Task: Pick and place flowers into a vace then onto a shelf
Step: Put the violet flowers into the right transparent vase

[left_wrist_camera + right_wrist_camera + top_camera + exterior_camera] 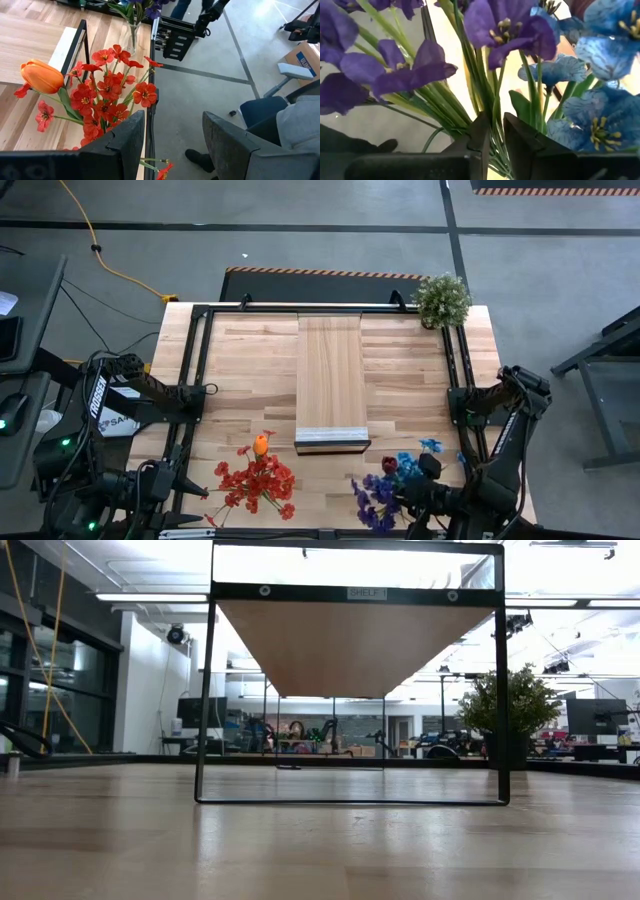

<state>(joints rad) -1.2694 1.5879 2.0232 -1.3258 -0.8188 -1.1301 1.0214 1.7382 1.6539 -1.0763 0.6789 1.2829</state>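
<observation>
Stems of your purple and blue artificial flowers [510, 75] are sitting pinched in the right gripper [496, 145] near the counter's [250, 360] front edge; your left gripper [172, 142] is hanging spread beside the red and orange flowers [100, 95].

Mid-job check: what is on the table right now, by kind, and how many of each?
Bunches of thin green-stemmed artificial flowers: 2, the red and orange bunch and the blue and purple bunch
Clear glass vase under the blue and purple bunch: 1
Long light-wood shelf: 1
Bushy pale-green potted plant: 1
Total: 5
</observation>
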